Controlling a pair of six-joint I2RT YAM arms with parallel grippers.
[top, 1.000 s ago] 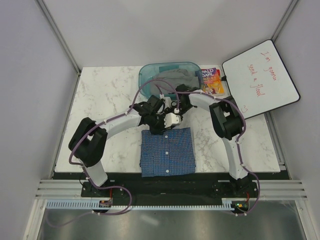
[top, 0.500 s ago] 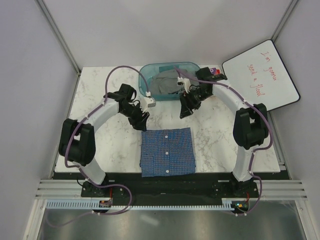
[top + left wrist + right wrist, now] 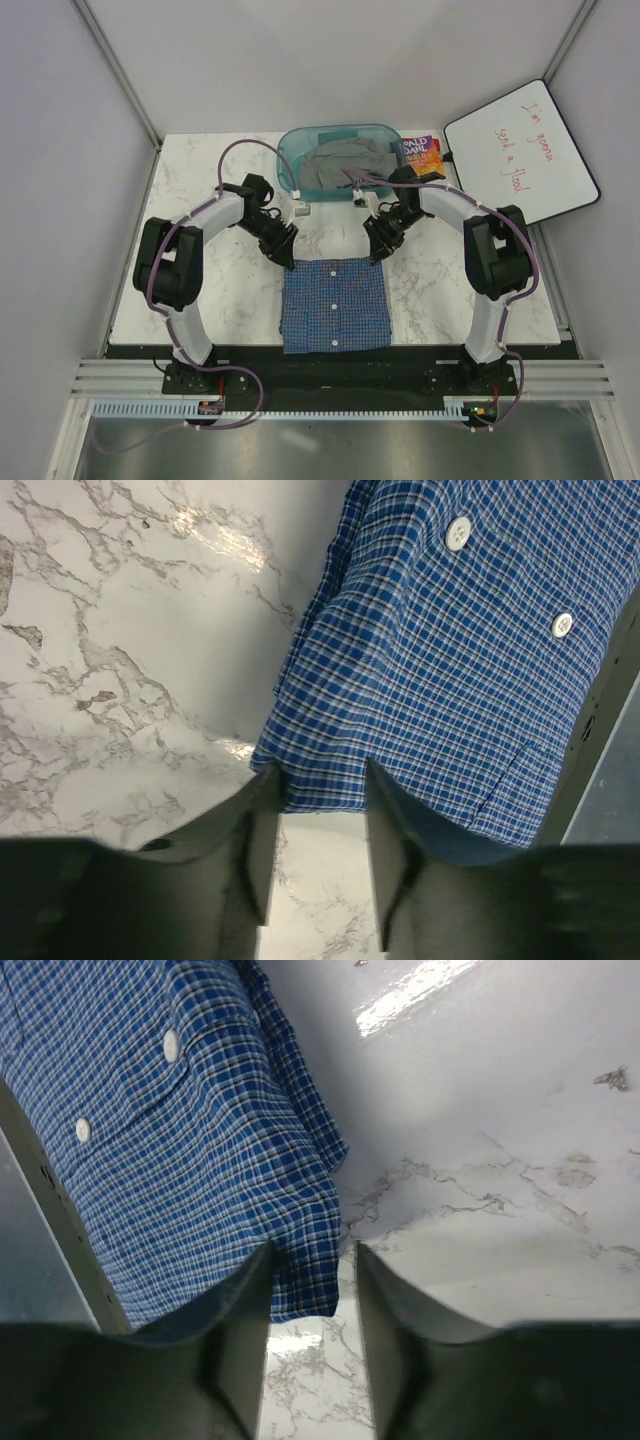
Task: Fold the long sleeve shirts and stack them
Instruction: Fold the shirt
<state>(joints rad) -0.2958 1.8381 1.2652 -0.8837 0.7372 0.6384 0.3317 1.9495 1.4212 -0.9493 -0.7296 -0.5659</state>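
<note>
Where the shirt lies: the long sleeve shirt is laid as a folded rectangle on the marble table, placket up, between the two arm bases and close to the near edge.
Left gripper: the left gripper is held low at the far left corner of the fold. Its fingers stand apart. In the wrist view the cloth corner sits at the mouth of the gap with bare marble between the fingers, so nothing is clamped.
Right gripper: the right gripper is placed likewise at the far right corner. Its jaws are spread, the corner lies just at their tips, and nothing is held.
Bin: grey cloth is seen in the blue bin at the far edge. Whether it is a shirt cannot be told.
Step in hand: taking both far corners is judged to be under way. Whether a further fold or a shift is meant cannot be told.
Approach: each lower finger should be slid under every layer at its corner, not only the top one.
Grip: both jaws should be closed together, well inside the hem, clear of the buttons.
Lift: both corners should be raised level and at equal pace, so that the edge is kept straight.
Risk: if a single layer is pinched, the fold is likely to be pulled open.
</note>
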